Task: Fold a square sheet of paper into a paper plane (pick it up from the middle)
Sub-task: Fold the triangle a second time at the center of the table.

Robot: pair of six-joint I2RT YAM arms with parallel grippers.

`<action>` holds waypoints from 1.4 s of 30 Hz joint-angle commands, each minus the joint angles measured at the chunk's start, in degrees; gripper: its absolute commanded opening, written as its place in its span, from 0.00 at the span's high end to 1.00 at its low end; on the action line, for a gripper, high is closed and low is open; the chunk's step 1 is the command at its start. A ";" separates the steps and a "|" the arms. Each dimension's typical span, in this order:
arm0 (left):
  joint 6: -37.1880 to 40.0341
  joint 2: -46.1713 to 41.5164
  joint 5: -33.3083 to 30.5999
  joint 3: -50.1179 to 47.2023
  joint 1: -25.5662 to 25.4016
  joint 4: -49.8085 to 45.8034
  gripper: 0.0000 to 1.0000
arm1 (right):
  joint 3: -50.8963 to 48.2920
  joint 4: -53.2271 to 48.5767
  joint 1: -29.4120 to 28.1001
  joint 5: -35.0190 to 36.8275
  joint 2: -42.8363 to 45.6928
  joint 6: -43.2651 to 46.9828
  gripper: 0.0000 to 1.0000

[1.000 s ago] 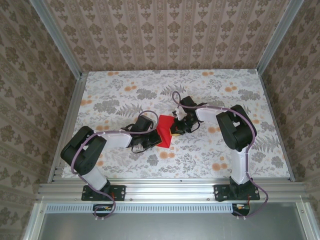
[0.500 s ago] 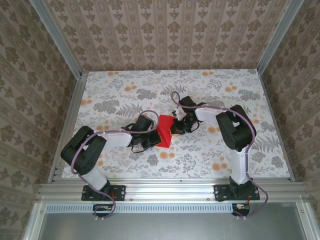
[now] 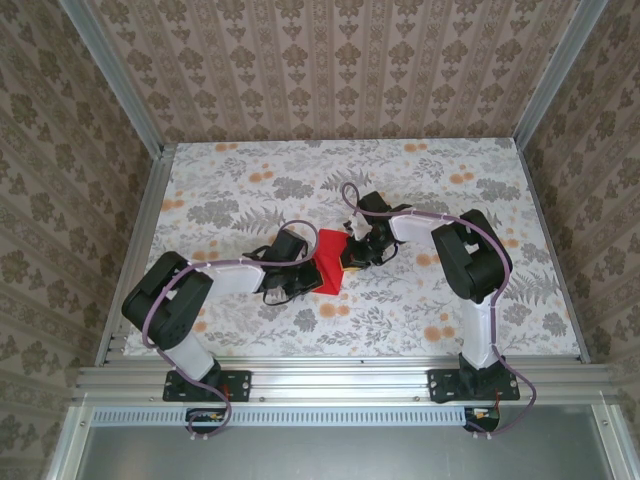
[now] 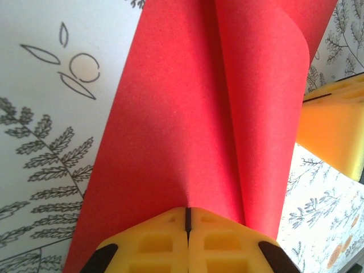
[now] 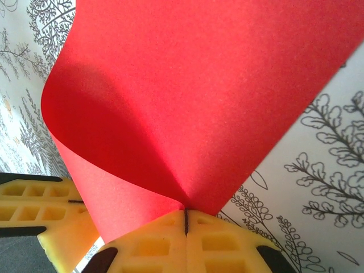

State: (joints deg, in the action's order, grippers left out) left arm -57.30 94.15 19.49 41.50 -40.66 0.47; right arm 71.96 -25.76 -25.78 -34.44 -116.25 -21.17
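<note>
Item: one sheet of paper (image 3: 328, 262), red, near the middle of the tabletop (image 3: 250, 180), bowed over on itself rather than lying flat. From above it reads as a narrow strip with its long axis running roughly 12 to 6 o'clock. Holder one: my left fingers (image 4: 192, 227), pressed together and pressing down on top of the sheet. They sit at the strip's 9 o'clock side in the overhead view. From that wrist the paper runs straight away toward 12 o'clock, and an upper layer curls over at 1 o'clock toward the yellow of the other arm at 3 o'clock. Holder two: my right fingers (image 5: 190, 227), clamped shut on the sheet, at the strip's 2 to 3 o'clock side from above. From this wrist the paper fans out toward 12 o'clock, its rolled bend lies at 9 o'clock, and the left arm's yellow tips lie close by at 7 to 8 o'clock. Relation of note: the two grips face each other across the short width, close together, with the curl standing between them, so neither arm is nearer and both are on the paper already. Judgement: the fold looks part made, with no sharp crease visible along the bend. The coming move likely depends on keeping both edges lined up along that 12 to 6 axis, because a skewed edge would set a crooked crease.
</note>
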 commanded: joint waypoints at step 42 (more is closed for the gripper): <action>0.67 4.69 0.20 5.07 0.36 4.39 0.84 | -1.34 -1.19 0.46 4.17 -0.68 -2.54 0.74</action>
State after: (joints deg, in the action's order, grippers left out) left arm -56.75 98.87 20.71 46.28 -40.66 6.07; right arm 72.38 -25.96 -25.82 -33.89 -116.18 -22.61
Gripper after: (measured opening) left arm 0.162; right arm 0.259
